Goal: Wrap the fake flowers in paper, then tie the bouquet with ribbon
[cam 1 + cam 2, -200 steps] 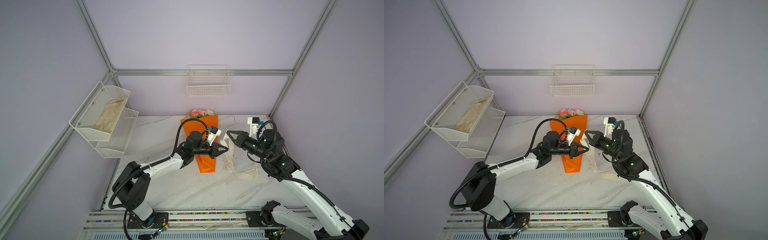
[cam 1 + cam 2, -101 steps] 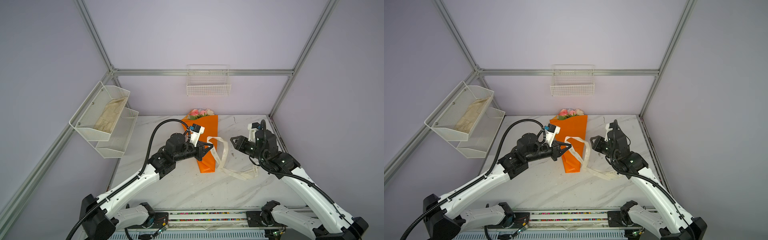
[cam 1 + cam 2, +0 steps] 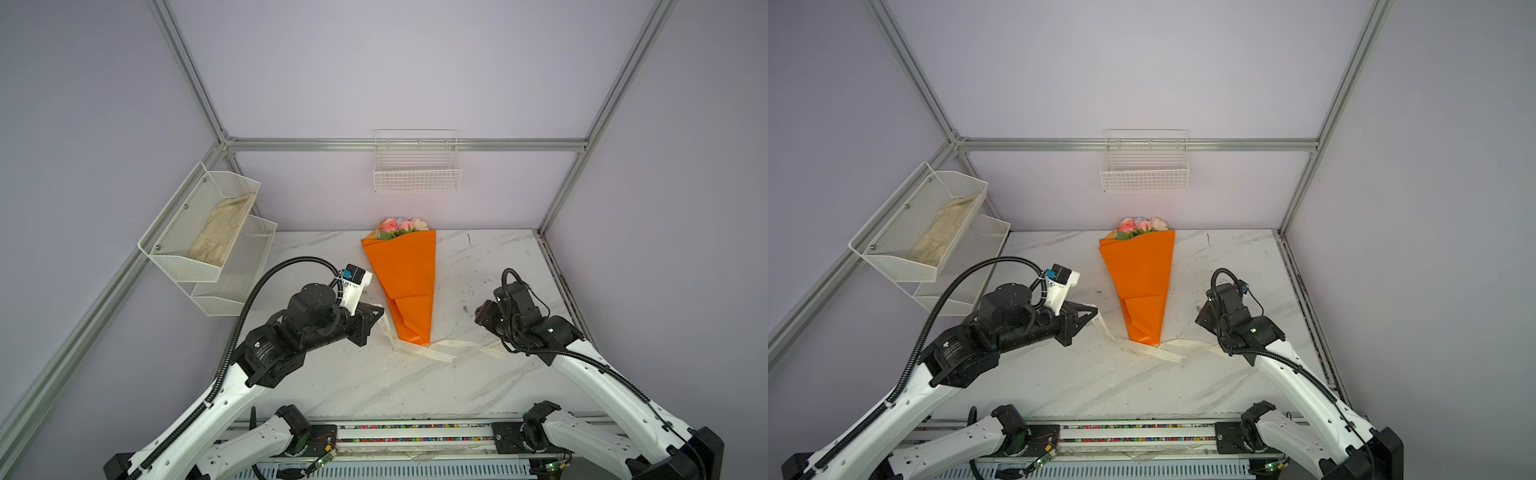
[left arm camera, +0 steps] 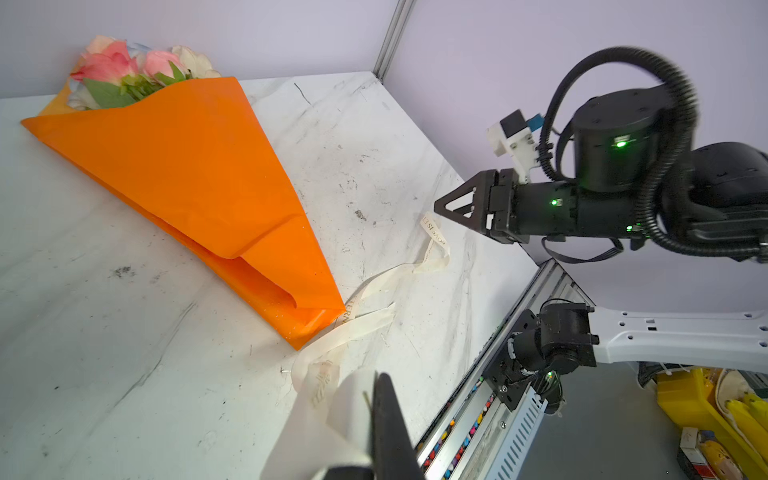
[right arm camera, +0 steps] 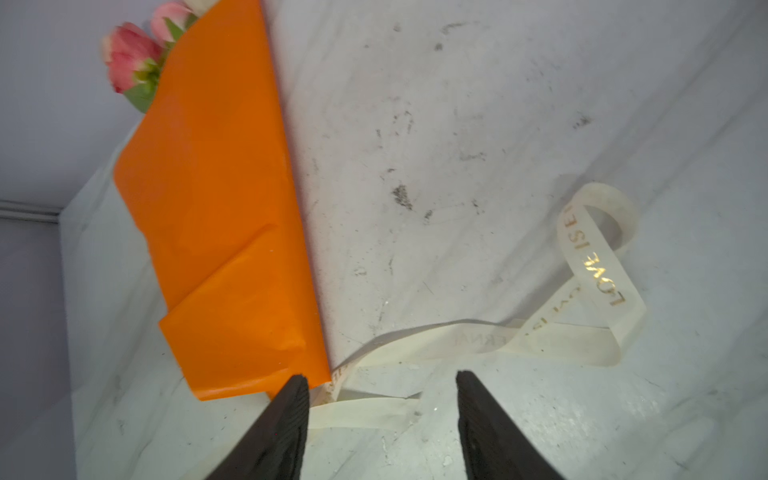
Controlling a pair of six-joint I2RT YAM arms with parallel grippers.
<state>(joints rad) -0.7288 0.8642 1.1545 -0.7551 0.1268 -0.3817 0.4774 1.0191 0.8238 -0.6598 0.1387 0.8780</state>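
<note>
- Nearest the front rail, the left gripper [image 3: 377, 316] is clenched on one end of the cream ribbon [image 5: 561, 345]. In the left wrist view the band runs straight in beside its finger.
- Across the table [image 3: 478, 257], the right gripper [image 5: 380, 377] stands released, jaws apart with nothing between them, over the ribbon's slack.
- The ribbon lies loose on the marble. It passes the pointed end of the bouquet of fake flowers [image 3: 405, 274] and curls into a loop on the right, and it is not around the wrap.
- My reading is that the step in hand is regrasping the free end. The right jaws should drop squarely onto the flat band near the loop and pinch across its width. Both ends should then lift together so the ribbon slides up onto the cone's narrow part before crossing. Pulling one side alone would likely drag the light paper.
- Gold print on the ribbon reads "LOVE IS E…"; the rest is too faint.
- Farthest back, the bouquet lies flat between the arms, with its roses by the rear wall.
</note>
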